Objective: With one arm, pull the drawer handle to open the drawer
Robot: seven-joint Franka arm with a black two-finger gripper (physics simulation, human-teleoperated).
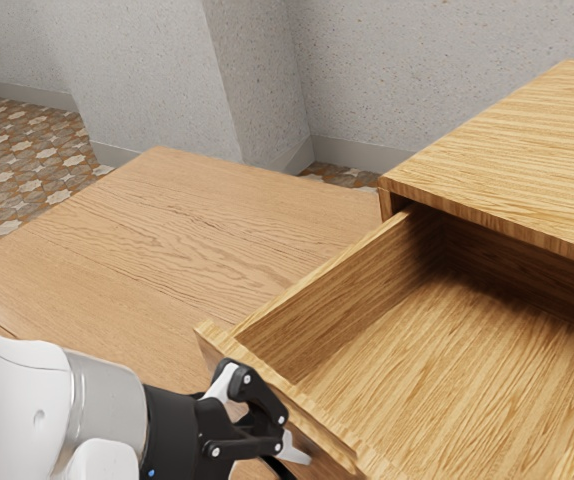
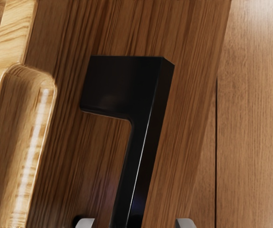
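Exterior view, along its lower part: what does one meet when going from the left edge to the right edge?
white arm → black gripper → drawer's front panel → drawer's inside floor

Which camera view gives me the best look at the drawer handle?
The wrist view: the black drawer handle stands close up against the wooden drawer front. The exterior view looks over that front into the open drawer, with the gripper at its outer face.
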